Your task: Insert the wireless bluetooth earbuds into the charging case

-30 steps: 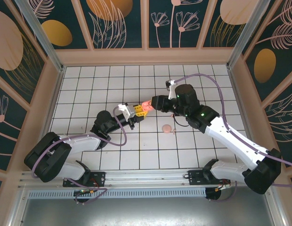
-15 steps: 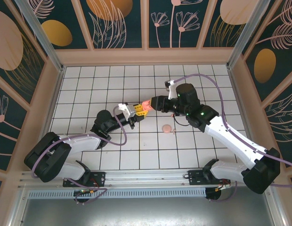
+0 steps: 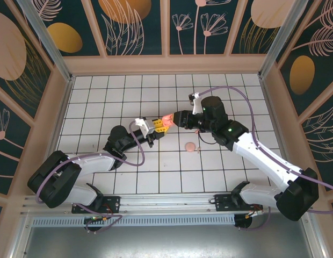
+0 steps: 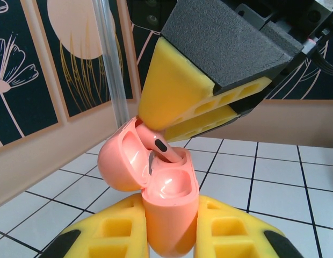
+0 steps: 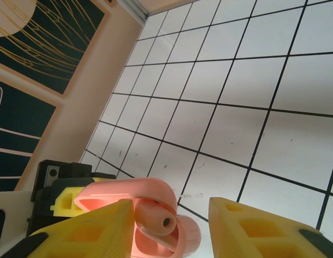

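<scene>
My left gripper (image 4: 171, 231) is shut on the salmon charging case (image 4: 169, 215), holding it upright above the tiles with its lid (image 4: 121, 164) swung open to the left. One pale pink earbud (image 4: 165, 149) stands tilted in the far well, stem end down; the near well is empty. My right gripper (image 5: 172, 207) hovers right over the case (image 5: 123, 191) with its jaws apart. The earbud (image 5: 156, 217) rests against its left finger and is clear of the other. From above, the two grippers meet at the case (image 3: 165, 119) in mid table.
A pale pink round disc (image 3: 191, 147) lies on the white tiled floor just in front of the right gripper, with a tiny pale pink bit (image 3: 199, 149) beside it. Wooden walls (image 3: 58, 107) enclose the floor on three sides.
The right gripper has edged slightly towards the case, and its jaws stand a little narrower. The left arm and the case have not moved.
</scene>
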